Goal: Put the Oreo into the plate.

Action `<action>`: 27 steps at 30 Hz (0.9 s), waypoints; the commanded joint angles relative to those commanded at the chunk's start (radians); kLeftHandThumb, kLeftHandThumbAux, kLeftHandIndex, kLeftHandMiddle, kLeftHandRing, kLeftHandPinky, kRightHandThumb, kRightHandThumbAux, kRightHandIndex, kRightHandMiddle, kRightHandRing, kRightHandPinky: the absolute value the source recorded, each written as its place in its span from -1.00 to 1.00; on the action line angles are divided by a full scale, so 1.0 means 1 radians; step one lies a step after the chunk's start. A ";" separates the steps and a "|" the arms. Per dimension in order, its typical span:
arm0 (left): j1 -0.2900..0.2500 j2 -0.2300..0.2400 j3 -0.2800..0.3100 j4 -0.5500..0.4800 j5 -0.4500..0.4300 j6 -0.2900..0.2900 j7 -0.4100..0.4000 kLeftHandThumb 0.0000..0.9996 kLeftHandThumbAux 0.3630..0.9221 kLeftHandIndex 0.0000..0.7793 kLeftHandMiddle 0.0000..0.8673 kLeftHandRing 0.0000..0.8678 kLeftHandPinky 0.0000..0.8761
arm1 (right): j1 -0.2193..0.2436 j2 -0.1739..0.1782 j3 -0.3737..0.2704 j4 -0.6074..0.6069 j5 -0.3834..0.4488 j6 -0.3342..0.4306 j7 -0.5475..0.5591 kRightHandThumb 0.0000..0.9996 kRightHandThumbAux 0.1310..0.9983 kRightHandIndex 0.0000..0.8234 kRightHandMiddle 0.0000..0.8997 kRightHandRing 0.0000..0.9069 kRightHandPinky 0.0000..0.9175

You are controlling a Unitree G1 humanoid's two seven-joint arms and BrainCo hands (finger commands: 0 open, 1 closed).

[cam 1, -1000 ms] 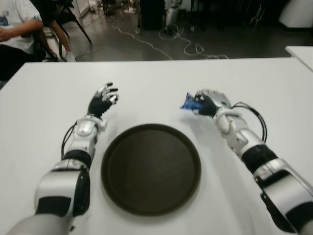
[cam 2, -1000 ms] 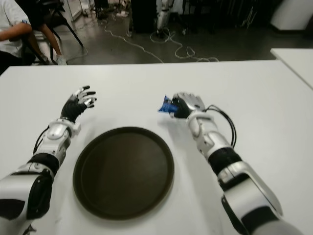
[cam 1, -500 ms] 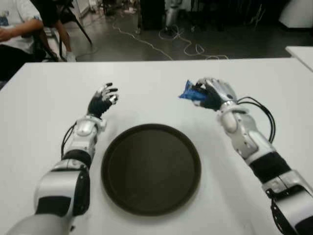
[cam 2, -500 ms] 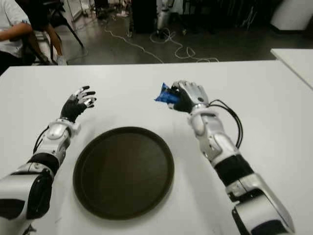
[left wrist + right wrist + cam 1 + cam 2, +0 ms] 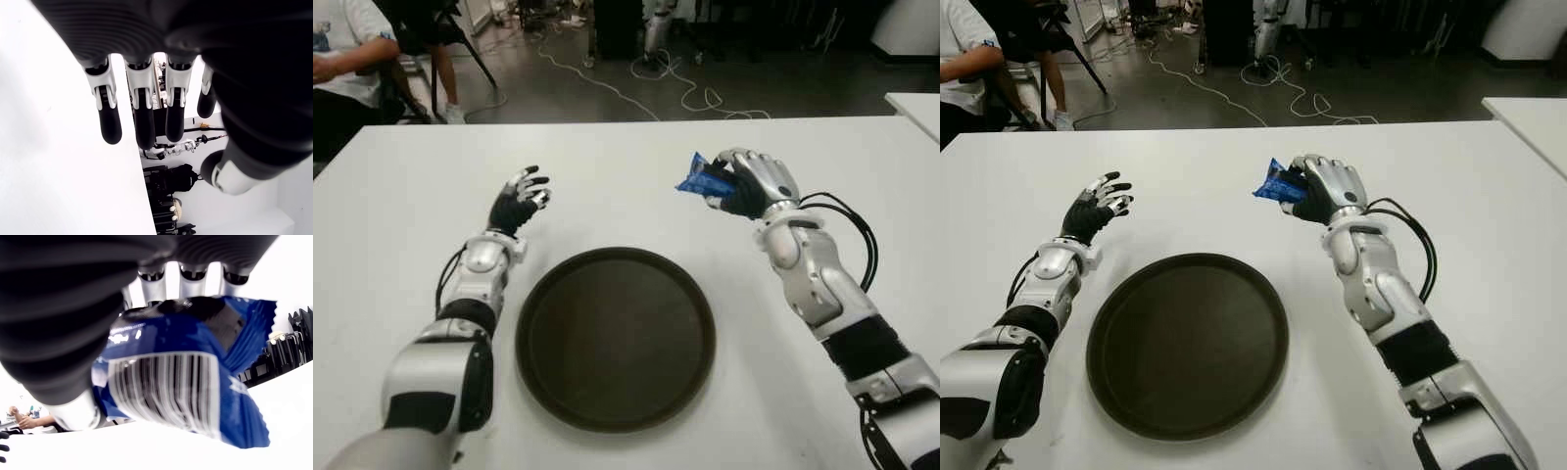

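Nearest, a round dark plate [image 5: 615, 338] lies bare on the white table [image 5: 401, 196], between the two forearms. Left of the plate and slightly farther, the left hand [image 5: 517, 201] shows above the tabletop, fingers [image 5: 108, 117] spread and relaxed, holding nothing. Right of the plate and beyond its far rim, the right hand [image 5: 752, 184] is raised off the table, fingers curled around a blue Oreo packet [image 5: 702, 179]; the packet's barcode face shows in the right wrist view, and its crimped end sticks out leftward. Farthest, past the table's edge: cables [image 5: 685, 93] on a dark floor, and a seated person [image 5: 342, 59] at far left.
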 joint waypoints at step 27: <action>-0.002 -0.001 -0.002 0.003 -0.002 0.001 0.000 -0.78 0.19 -0.68 -0.48 -0.46 -0.44 | 0.168 -0.002 0.167 -0.256 -0.066 -0.252 0.192 0.39 0.38 0.03 0.43 0.42 0.26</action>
